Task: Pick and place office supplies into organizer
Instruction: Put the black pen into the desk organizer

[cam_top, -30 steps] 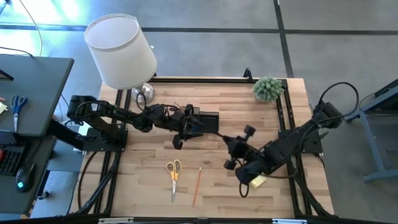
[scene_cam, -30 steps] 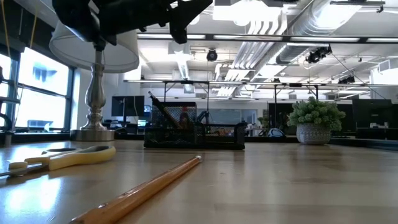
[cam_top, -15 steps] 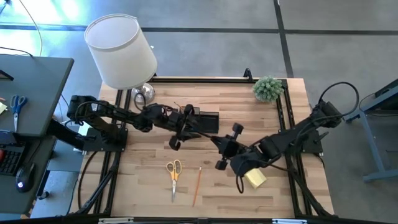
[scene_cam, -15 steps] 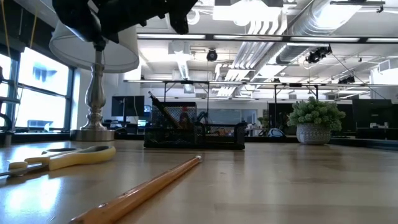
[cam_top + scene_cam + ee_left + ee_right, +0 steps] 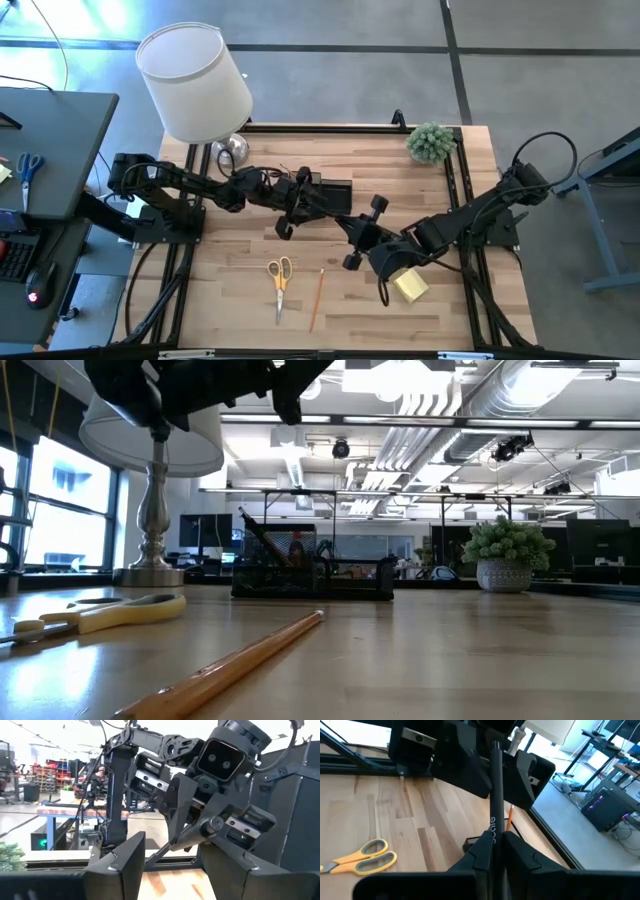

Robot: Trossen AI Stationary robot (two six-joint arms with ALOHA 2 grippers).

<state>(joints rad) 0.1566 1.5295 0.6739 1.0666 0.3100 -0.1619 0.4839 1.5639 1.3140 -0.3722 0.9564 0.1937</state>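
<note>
Over the last second the right arm had swung from near the sticky pad [image 5: 409,286] toward the table's middle, carrying a dark pen [image 5: 494,820]. The right gripper [image 5: 352,232] pinched the pen between its fingers, its far end reaching the left gripper [image 5: 303,203], whose fingers [image 5: 120,867] stood spread at the organizer [image 5: 330,194]. That black caddy sat near 12 o'clock of the table's centre. The yellow scissors [image 5: 280,276] and a pencil [image 5: 316,299] lay toward 7 o'clock, the pad at 4 o'clock.
</note>
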